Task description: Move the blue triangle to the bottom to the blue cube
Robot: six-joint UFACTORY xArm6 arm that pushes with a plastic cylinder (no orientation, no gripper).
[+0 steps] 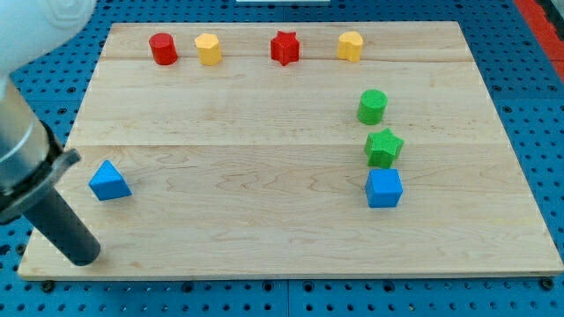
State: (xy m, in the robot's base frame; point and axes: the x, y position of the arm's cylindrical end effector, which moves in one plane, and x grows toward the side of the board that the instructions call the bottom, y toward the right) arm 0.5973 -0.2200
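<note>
The blue triangle (109,180) lies near the board's left edge, at mid height. The blue cube (383,187) sits far to the view's right, in the lower right part of the board. My tip (85,258) rests on the board near its bottom left corner, below and slightly left of the blue triangle, apart from it. The rod rises from the tip toward the view's upper left, where the arm's body fills the corner.
A green star (383,147) sits just above the blue cube, with a green cylinder (372,106) above that. Along the top edge stand a red cylinder (163,49), a yellow block (208,49), a red star (285,48) and another yellow block (350,46).
</note>
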